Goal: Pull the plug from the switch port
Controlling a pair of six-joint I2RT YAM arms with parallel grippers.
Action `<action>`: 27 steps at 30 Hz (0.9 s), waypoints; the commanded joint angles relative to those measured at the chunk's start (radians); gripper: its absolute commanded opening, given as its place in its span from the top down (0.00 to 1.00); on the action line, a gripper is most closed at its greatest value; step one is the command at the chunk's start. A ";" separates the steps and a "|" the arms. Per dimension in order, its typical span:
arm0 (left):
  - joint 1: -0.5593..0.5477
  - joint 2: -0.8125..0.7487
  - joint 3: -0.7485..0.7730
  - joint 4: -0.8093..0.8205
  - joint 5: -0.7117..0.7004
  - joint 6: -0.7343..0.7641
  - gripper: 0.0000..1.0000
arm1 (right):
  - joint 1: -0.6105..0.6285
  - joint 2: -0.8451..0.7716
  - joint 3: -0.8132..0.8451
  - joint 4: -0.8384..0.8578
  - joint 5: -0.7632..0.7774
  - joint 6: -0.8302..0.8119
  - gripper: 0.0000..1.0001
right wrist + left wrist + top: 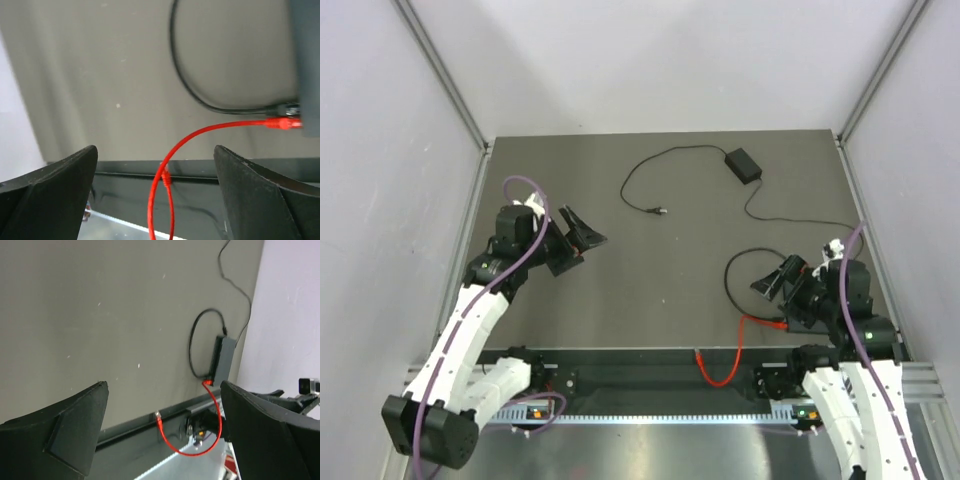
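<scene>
The switch box [223, 356] is a flat black box by the table's near right edge; its edge [306, 75] shows in the right wrist view. A red plug [280, 123] sits in its port, beside a black plug [289, 107]. The red plug also shows in the left wrist view [207, 383] and the top view [778, 324]. The red cable [722, 378] loops over the front rail to its free end [165, 178]. My right gripper [767, 278] [155, 150] is open, above the box, left of the plug. My left gripper [588, 245] [164, 390] is open and empty at the left.
A small black power brick [742, 163] lies at the back of the table with thin black cords, one ending in a loose plug [660, 210]. A black cable loop [735, 275] curls beside the box. The metal front rail [650, 358] runs along the near edge. Walls close both sides.
</scene>
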 commanded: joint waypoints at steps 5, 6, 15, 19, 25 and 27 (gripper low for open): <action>0.059 0.072 0.067 -0.102 0.108 0.111 0.01 | -0.016 0.181 0.090 -0.087 0.140 -0.114 0.00; 0.059 0.082 0.078 -0.107 0.107 0.125 0.01 | -0.014 0.192 0.101 -0.097 0.181 -0.115 0.00; 0.059 0.108 0.159 -0.161 0.159 0.248 0.02 | -0.046 0.423 0.206 -0.150 0.435 -0.077 0.00; 0.051 0.096 0.162 -0.168 0.173 0.291 0.02 | -0.161 0.506 0.262 -0.130 0.420 -0.112 0.00; 0.025 0.054 0.188 -0.216 0.128 0.392 0.01 | -0.396 0.586 0.256 -0.106 0.274 -0.152 0.02; 0.001 0.043 0.185 -0.231 0.102 0.412 0.01 | -0.433 0.609 0.248 -0.110 0.288 -0.154 0.02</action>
